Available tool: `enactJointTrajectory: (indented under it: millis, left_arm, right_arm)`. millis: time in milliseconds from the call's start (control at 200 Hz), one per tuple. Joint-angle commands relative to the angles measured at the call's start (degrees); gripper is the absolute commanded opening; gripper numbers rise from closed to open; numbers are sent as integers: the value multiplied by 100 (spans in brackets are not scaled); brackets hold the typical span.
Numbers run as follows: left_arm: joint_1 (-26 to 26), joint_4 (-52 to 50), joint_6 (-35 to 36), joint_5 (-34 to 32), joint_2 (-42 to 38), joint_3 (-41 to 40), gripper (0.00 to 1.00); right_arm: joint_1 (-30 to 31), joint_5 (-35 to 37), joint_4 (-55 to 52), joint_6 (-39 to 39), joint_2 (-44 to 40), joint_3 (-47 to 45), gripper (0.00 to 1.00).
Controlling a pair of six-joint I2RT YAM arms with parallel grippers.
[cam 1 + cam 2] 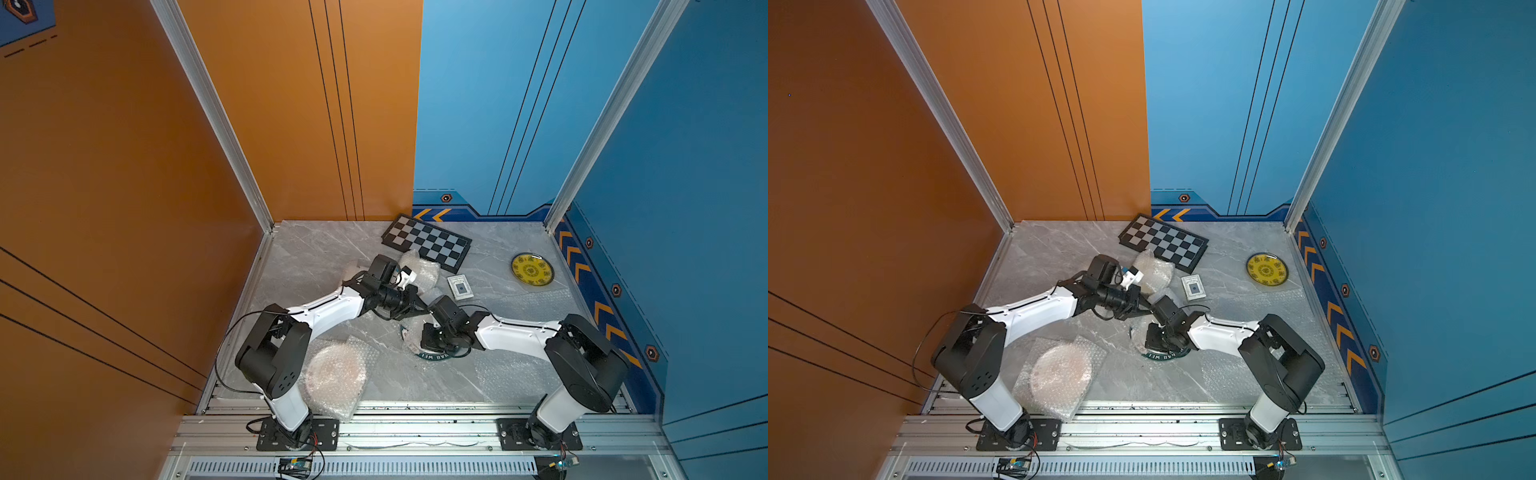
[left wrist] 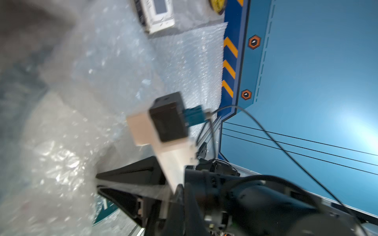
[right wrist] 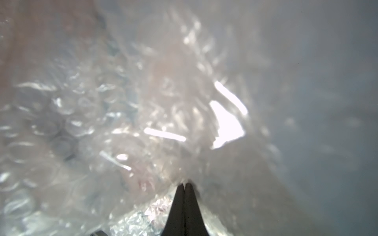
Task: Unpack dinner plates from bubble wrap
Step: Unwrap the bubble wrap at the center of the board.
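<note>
The green-rimmed plate [image 1: 437, 356] lies flat on the marble table [image 1: 316, 249], on the arm-base side of the card box [image 1: 460, 288], and is mostly hidden under the right wrist. Being round, it has no long axis. Only an arc of its dark green band shows, with pale letters that are upside down and too small to read with certainty. Bubble wrap [image 3: 126, 114] bunches up crumpled over it. The right gripper [image 3: 185, 183] points down toward the plate, its jaws pressed together on a fold of that wrap. The left gripper [image 2: 97, 181] reaches in roughly level from the orange-wall side of the card box, its jaws narrowed to a pinch on the wrap too. The card box carries a dark blue square and lines of print that cannot be read. The yellow plate [image 1: 532, 269] lies bare and face up beside the card box, toward the blue side wall. A wrapped plate [image 1: 334, 370] lies well apart from the card box, by the left arm's base. The checkerboard [image 1: 427, 242] sits just behind the card box, its long side slanting along the back wall.
</note>
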Motion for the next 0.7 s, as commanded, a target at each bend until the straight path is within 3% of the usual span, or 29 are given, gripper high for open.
enactJointTrajectory:
  millis: [0, 225, 395, 556, 696]
  left_arm:
    - [12, -211, -28, -70, 165, 404, 0]
    - [-94, -213, -148, -124, 481, 919, 0]
    - [-294, -206, -188, -106, 730, 1281, 0]
    - [-396, -213, -206, -119, 876, 1441, 0]
    - [-447, -235, -200, -194, 969, 1594, 0]
  right_arm:
    - [-11, 300, -1068, -220, 415, -159, 0]
    - [-17, 312, -1215, -385, 343, -125, 0]
    - [-53, 239, -1195, -582, -249, -199, 0]
    - [55, 260, -1103, -682, -1684, -371, 43]
    - [-84, 227, -1114, -504, -3022, -636, 57]
